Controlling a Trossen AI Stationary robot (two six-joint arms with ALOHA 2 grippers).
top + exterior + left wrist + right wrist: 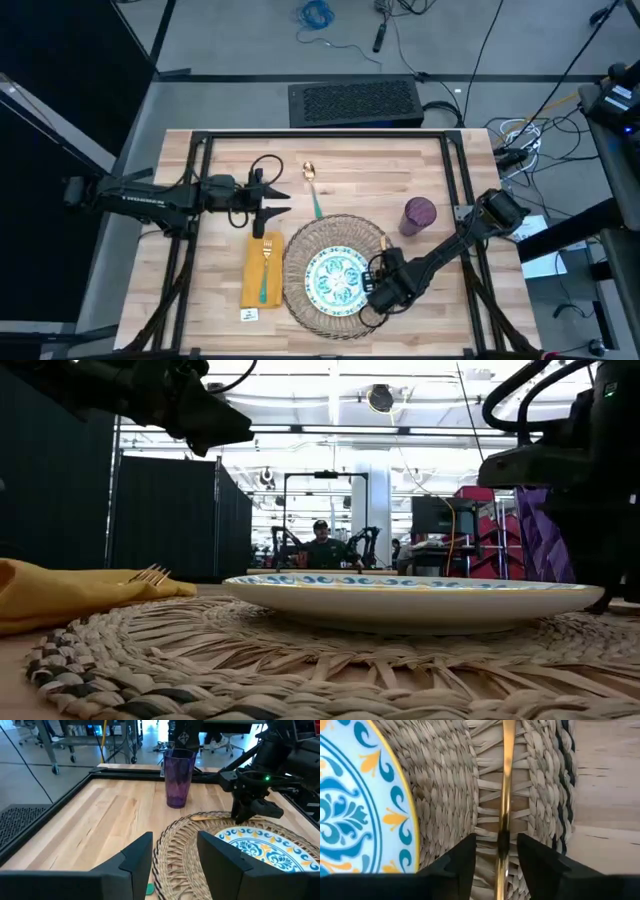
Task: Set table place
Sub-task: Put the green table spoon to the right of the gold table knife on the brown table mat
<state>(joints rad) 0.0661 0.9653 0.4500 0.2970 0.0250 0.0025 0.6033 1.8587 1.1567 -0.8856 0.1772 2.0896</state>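
The right hand [377,292] is low over the woven mat [300,250], at the plate's [335,278] outer side. In its wrist view its two fingers [465,857] stand apart on either side of a thin gold piece of cutlery [507,775] that lies flat on the mat just beside the plate rim; the fingers are not closed on it, though whether they touch it I cannot tell. The purple cup [419,215] stands upright on the worktop [370,170] beyond this hand, just off the mat. The left hand [275,199] hovers open over the worktop; a gold spoon with a green handle [312,188] lies just ahead of its fingertips, and the yellow napkin [252,270] with a green-handled fork [266,262] on it lies below it, beside the mat
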